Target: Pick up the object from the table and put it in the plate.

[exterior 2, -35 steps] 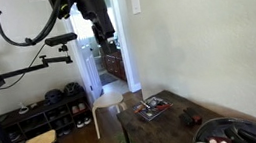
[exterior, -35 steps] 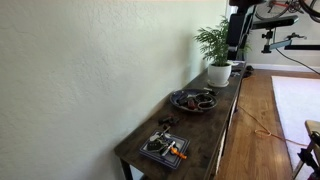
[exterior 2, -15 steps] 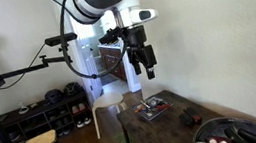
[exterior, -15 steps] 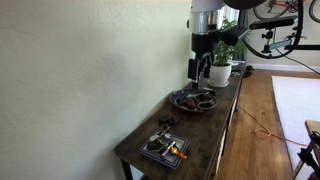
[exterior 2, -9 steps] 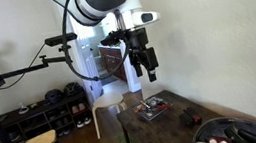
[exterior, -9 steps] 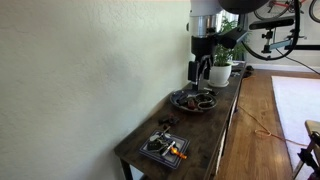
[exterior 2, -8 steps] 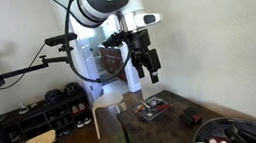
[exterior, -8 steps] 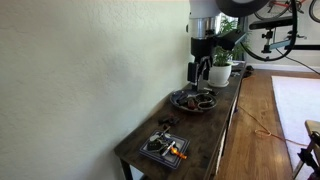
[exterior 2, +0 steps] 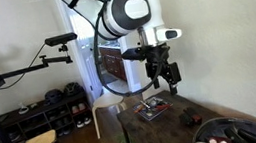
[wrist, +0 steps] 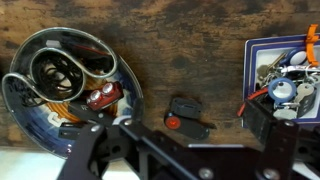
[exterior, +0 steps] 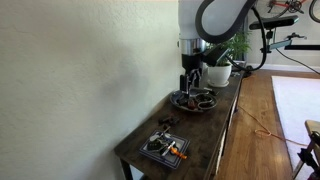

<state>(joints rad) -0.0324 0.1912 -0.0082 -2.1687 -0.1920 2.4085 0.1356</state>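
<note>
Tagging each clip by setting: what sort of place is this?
Probably a home, perhaps a hallway or living area. A green leafy plant in a white pot stands on a long dark wooden side table against a textured wall, and a low rack of shoes sits on the floor.

One wooden table (exterior: 207, 124) holds one round dark plate (wrist: 35, 60) to one side of the single gripper (exterior: 191, 84), one square tray (wrist: 262, 62) to its opposite side (orange pieces too blurred to count), and one small black object (wrist: 187, 116) beneath it. One red piece (wrist: 103, 97) lies in the plate. One potted plant (exterior: 219, 50) stands beyond the gripper.
</note>
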